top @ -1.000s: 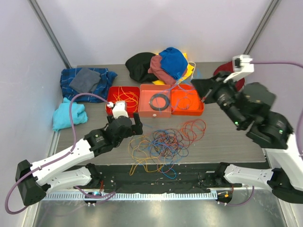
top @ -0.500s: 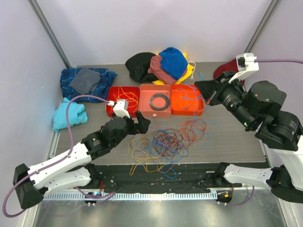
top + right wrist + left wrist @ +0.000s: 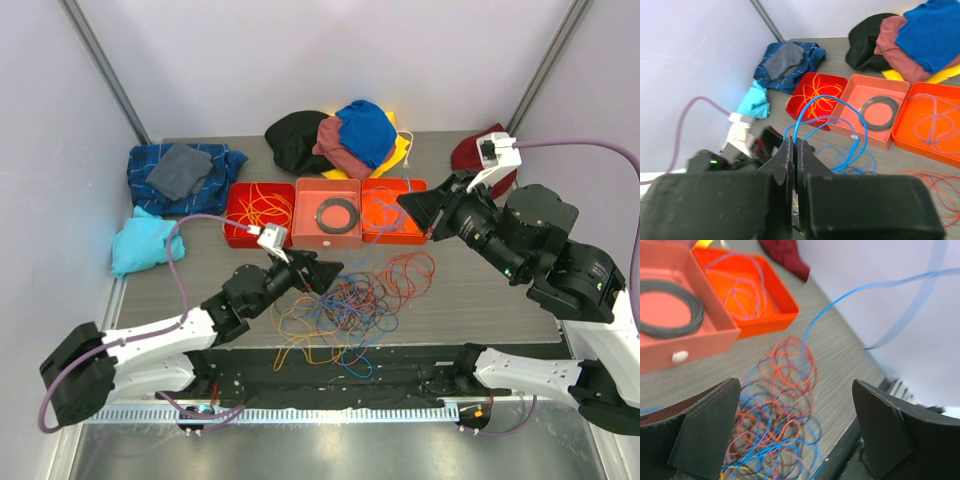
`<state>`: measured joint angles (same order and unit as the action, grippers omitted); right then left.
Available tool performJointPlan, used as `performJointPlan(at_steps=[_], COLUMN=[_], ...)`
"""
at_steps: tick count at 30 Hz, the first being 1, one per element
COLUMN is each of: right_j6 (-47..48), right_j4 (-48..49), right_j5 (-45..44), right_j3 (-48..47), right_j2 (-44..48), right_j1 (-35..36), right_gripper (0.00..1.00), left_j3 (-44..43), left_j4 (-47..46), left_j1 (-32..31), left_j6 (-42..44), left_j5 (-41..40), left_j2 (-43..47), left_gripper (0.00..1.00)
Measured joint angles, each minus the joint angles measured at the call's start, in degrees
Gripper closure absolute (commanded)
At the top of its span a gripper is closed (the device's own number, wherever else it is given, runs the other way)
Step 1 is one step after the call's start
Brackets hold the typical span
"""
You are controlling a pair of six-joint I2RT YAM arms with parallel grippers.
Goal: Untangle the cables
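Observation:
A tangle of thin orange, blue, red and yellow cables (image 3: pixel 345 305) lies on the table in front of the trays; it also shows in the left wrist view (image 3: pixel 775 410). My left gripper (image 3: pixel 318 270) is open and empty, well above the tangle's left part, its jaws wide apart (image 3: pixel 796 405). My right gripper (image 3: pixel 428 212) is shut on a blue cable (image 3: pixel 840 102) and holds it up above the orange tray (image 3: pixel 418 238). The cable loops down toward the tangle and crosses the left wrist view (image 3: pixel 865 287).
A red tray (image 3: pixel 236 215) holds orange cables, a salmon tray (image 3: pixel 305 235) holds a black ring (image 3: pixel 337 213), and the orange tray holds a cable. Clothes are piled at the back (image 3: pixel 340 135), left (image 3: pixel 185 170) (image 3: pixel 145 245) and right (image 3: pixel 470 152). The table's front edge (image 3: pixel 430 345) is close to the tangle.
My left gripper has moved right and forward, from beside the red tray to over the tangle. My right gripper has stayed nearly in place with the blue cable.

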<state>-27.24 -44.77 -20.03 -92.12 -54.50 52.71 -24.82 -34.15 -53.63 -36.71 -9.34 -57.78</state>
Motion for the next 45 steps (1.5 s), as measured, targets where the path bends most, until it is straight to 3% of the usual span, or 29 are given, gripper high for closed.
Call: performJointPlan(at_steps=[12, 29, 32, 33, 34, 35, 36, 39, 45], right_j6=[-1.2, -1.2, -1.4, -1.4, -1.4, -1.4, -1.4, -1.3, -0.3], right_j4=[1.0, 0.9, 0.7, 0.7, 0.6, 0.4, 0.3, -0.2, -0.4], right_j5=[4.4, 6.5, 6.8, 6.9, 6.9, 6.9, 6.8, 5.9, 3.2], right_j3=[-8.6, -11.5, -11.8, -11.9, -12.0, -12.2, -12.3, -12.3, -12.2], right_j2=[-2.3, -3.3, -3.8, -4.0, -4.0, -4.0, -4.0, -4.0, -3.0], right_j1=[0.0, 0.0, 0.0, 0.0, 0.0, 0.0, 0.0, 0.0, 0.0], right_gripper=[0.99, 0.99, 0.99, 0.99, 0.99, 0.99, 0.99, 0.99, 0.99], left_j3=[-0.6, -6.1, -7.5, -7.9, -8.2, -8.5, -8.6, -9.0, -10.6], left_j4=[-13.4, -25.8, -27.2, -27.5, -27.8, -27.9, -27.8, -25.1, -5.5], left_j1=[-0.5, -2.6, -2.6, -2.6, -2.6, -2.6, -2.6, -2.6, -1.9], left_j6=[3.1, 1.8, 1.1, 0.7, 0.5, 0.1, -0.2, -0.4, -0.5], left_j5=[0.3, 7.2, 7.8, 7.9, 8.0, 8.1, 8.1, 7.1, 1.0], left_j2=[-9.3, -22.4, -24.9, -25.6, -26.4, -26.8, -27.0, -26.4, -18.1], left_gripper=[0.0, 0.0, 0.24, 0.48, 0.64, 0.96, 1.0, 1.0, 1.0])
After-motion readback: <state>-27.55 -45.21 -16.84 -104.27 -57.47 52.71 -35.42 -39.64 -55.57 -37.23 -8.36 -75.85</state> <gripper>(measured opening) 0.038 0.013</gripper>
